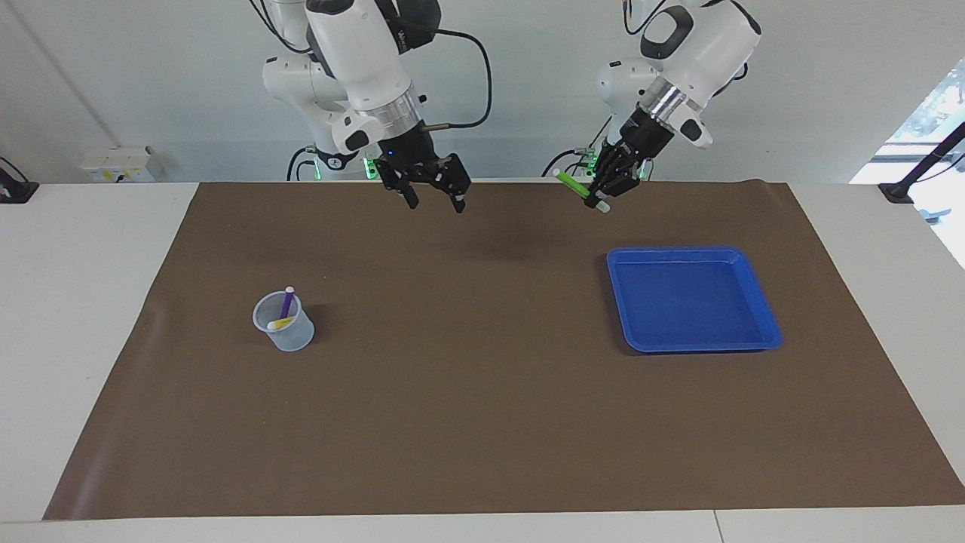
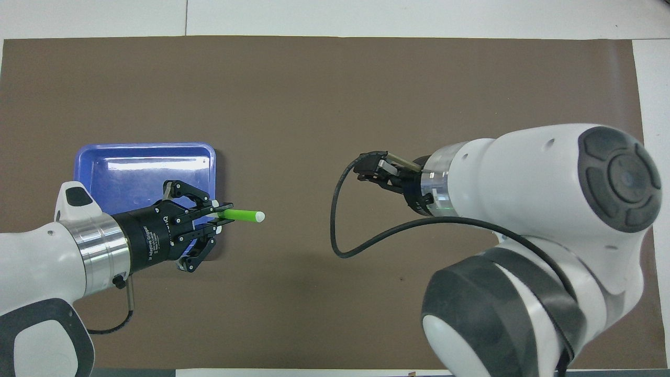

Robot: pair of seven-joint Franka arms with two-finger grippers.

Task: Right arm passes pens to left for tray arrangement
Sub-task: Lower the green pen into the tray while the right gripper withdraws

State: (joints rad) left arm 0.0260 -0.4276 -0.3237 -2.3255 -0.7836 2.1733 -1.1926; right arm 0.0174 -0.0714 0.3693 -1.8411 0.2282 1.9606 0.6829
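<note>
The green pen (image 1: pixel 580 188) is gripped by the left gripper (image 1: pixel 603 197) above the mat beside the blue tray (image 1: pixel 761 302), while the right gripper (image 1: pixel 435 198) is held spread and empty, and the cup (image 1: pixel 285 324) with two pens stands well apart from the tray.

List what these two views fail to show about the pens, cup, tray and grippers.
- Cup: missing from the overhead view, where the right arm's body covers its spot.
- Purple pen and yellow pen: lower ends blurred through the cup wall.
- Right gripper: fingers partly hidden by its own wrist overhead.
- Tray: nearer rim covered overhead by the left gripper, which holds the green pen.
</note>
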